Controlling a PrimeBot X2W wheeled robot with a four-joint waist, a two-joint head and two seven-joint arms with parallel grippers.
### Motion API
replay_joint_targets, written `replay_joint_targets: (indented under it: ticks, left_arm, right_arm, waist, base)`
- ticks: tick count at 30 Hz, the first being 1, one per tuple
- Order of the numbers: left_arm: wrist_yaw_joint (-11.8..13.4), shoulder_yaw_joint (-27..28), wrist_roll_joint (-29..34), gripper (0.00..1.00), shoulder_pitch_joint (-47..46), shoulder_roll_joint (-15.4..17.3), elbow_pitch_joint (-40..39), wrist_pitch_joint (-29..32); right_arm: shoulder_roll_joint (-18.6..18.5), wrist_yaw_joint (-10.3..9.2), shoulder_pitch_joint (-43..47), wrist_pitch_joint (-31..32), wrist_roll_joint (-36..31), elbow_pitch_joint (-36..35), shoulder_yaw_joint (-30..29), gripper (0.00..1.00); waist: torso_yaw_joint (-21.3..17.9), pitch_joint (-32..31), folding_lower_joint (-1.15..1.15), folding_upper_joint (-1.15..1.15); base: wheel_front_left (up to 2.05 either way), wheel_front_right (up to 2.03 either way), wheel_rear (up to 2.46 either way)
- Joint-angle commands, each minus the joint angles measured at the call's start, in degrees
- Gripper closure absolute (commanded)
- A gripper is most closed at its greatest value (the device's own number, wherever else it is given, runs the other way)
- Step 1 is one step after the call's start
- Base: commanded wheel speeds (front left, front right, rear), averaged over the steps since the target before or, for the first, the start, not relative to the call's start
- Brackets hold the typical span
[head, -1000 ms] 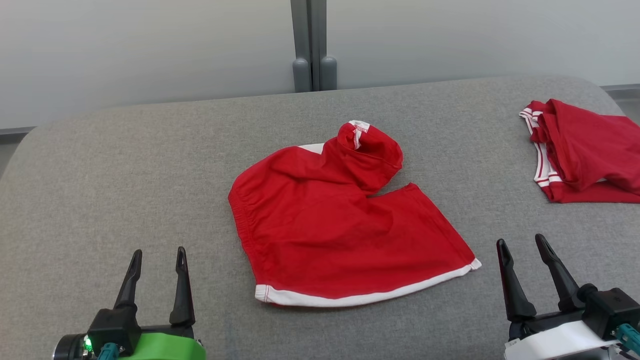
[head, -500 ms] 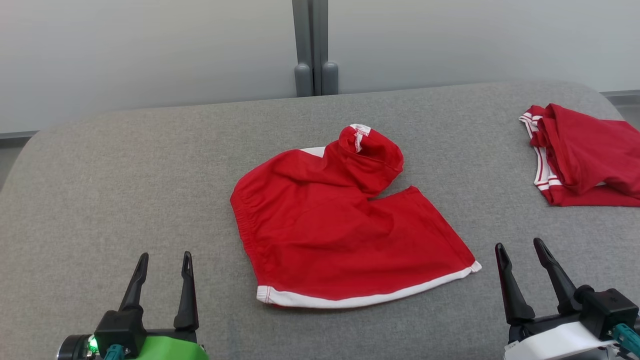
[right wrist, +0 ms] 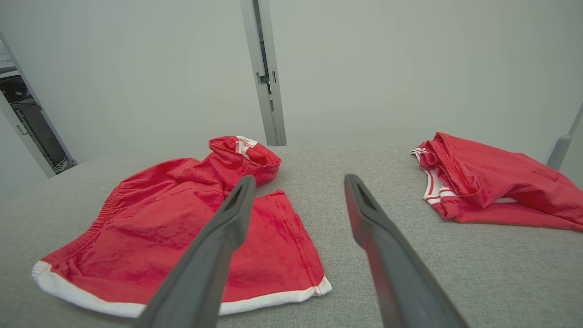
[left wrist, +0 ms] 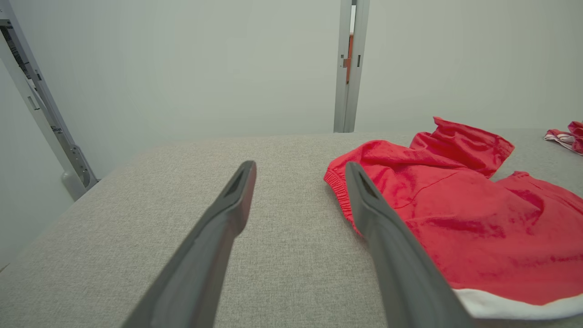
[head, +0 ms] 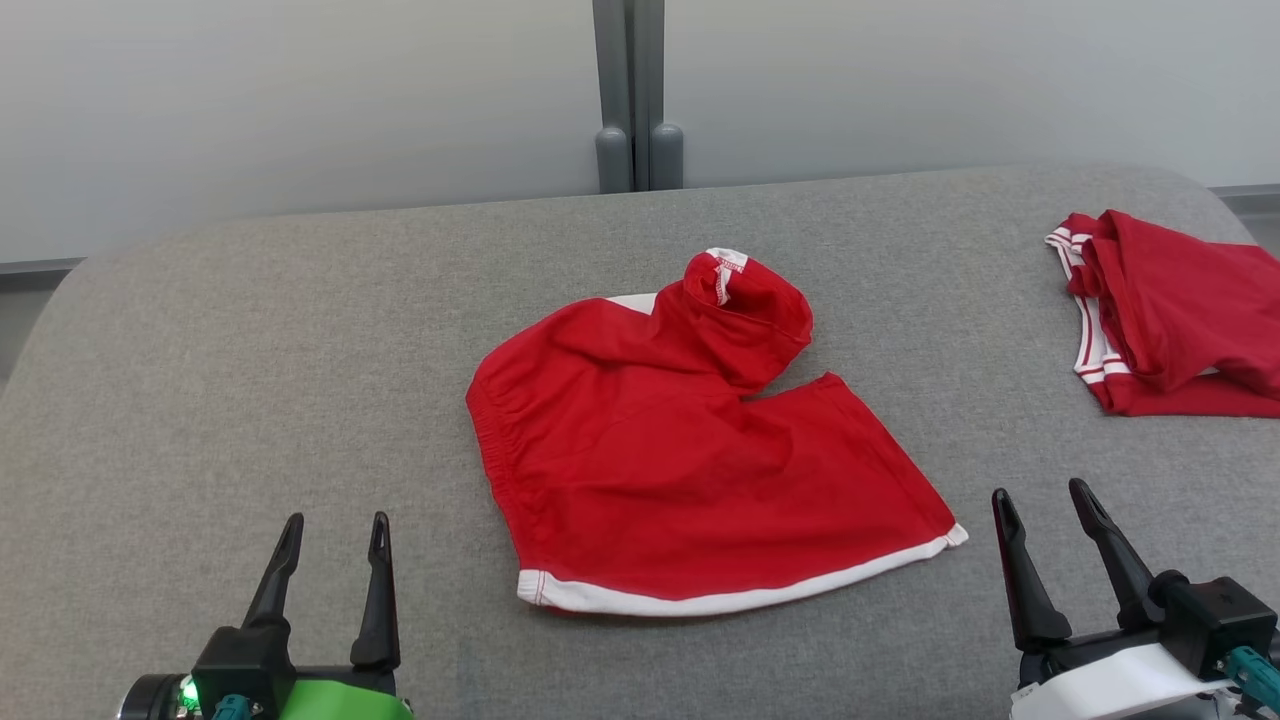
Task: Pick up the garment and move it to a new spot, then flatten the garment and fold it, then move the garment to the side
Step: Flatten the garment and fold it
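Note:
The garment (head: 690, 450) is a pair of red shorts with white hems, lying mid-table with its far leg bunched up and the near leg flat. It also shows right of my own fingers as the garment (left wrist: 455, 205) and left of centre as the garment (right wrist: 182, 228). My left gripper (head: 335, 525) stands open at the lower left, short of the waistband, holding nothing. My right gripper (head: 1045, 495) is open at the lower right, just beyond the near hem's corner, also holding nothing. From the wrists, left gripper (left wrist: 300, 166) and right gripper (right wrist: 298, 180) hover above the table.
A second red garment (head: 1170, 320) with white stripes lies bunched at the far right edge of the grey fabric table (head: 250, 350); it also appears as the second garment (right wrist: 487, 187). A grey post (head: 637, 100) rises behind the table against a pale wall.
The whole head view has shifted slightly, so the camera moved. Both grippers stay open and the garment lies as before.

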Motion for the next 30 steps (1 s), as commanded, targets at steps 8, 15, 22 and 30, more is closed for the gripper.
replay_joint_targets:
  ticks: [8,15,22,30]
  left_arm:
    - [0.0,-0.2,-0.8,0.00,0.6,0.6,0.2,-0.2]
    - [0.2,-0.7,-1.6,0.00,-0.1,0.4,0.3,-0.1]
    - [-1.0,-4.0,-1.3,0.00,-3.7,0.1,3.6,-0.1]
    - [-2.4,-9.5,-1.4,0.00,-8.1,-0.4,10.5,-0.1]
  right_arm:
    - [-0.1,-0.10,0.6,0.3,-0.4,0.4,-0.1,0.00]
    - [-0.5,-0.10,-0.7,0.3,-0.2,1.2,0.0,0.00]
    - [-2.3,-0.10,-5.1,0.6,-0.1,5.2,0.2,0.00]
    - [-3.9,-0.10,-12.2,0.3,0.7,16.1,1.9,0.00]
  waist:
    - [0.0,0.0,0.00,0.00]
    - [-0.2,0.5,0.00,0.00]
    - [-0.3,2.3,0.00,0.00]
    - [-0.1,5.2,0.00,0.00]
  base:
    - [0.00,0.00,0.00]
    - [0.00,0.00,0.00]
    - [0.00,0.00,0.00]
    - [0.00,0.00,0.00]
